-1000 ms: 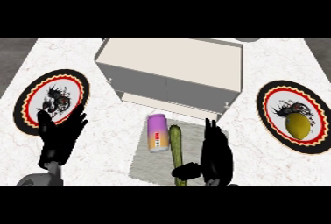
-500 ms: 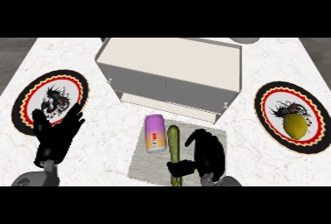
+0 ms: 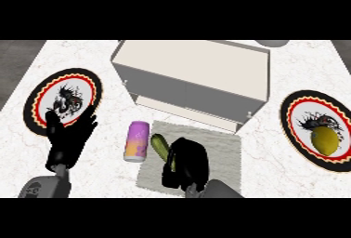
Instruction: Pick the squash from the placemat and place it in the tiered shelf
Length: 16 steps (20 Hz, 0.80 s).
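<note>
Purple can (image 3: pixel 137 141) just beside squash (image 3: pixel 159 145)

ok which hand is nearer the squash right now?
Right. The right hand is curled round the squash on the placemat; the left hand is open, well off to its left, at the left plate.

The shelf (image 3: pixel 198 65) stands just beyond the placemat (image 3: pixel 221 145), its open front facing the mat with nothing between, while a can (image 3: pixel 137 141) lies just left of the squash (image 3: pixel 159 145) (the left hand (image 3: pixel 68 142) farther out), and bare counter (image 3: pixel 262 160) lies open toward the right plate (image 3: pixel 290 118).
</note>
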### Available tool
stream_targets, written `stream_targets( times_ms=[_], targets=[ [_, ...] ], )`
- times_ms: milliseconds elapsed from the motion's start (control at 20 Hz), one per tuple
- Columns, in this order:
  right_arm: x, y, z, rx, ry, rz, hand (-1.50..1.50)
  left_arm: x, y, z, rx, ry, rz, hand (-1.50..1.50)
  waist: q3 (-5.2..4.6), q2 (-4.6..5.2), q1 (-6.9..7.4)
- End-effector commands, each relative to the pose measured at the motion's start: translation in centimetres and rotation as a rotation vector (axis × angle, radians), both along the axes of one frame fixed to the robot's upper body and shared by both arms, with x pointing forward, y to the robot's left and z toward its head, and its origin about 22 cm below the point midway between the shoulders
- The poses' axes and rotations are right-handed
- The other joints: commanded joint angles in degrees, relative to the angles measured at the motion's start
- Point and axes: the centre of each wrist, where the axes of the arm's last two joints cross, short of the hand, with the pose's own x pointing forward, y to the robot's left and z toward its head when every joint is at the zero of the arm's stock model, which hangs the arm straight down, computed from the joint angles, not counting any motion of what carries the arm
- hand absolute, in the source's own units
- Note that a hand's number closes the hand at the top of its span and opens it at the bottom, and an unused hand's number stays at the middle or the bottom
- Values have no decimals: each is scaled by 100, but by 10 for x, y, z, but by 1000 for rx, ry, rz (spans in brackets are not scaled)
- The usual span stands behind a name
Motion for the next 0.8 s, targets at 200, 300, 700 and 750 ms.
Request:
stream_targets(
  times_ms=[200,300,700,750],
  targets=[
    [-6,46,55,138,-178,-5,150,-2,-1,-8,3,24,-24,0,3,-11,184],
    [-4,54,72,100,-283,2,150,1,-6,-6,12,29,-22,0,-3,-51,120],
    [6,68,164,133,-554,-83,150,2,11,-5,13,52,21,0,-17,-188,-176],
    [11,69,166,100,-552,-91,150,-2,0,-12,11,53,23,0,-18,-172,-161]
  ],
)
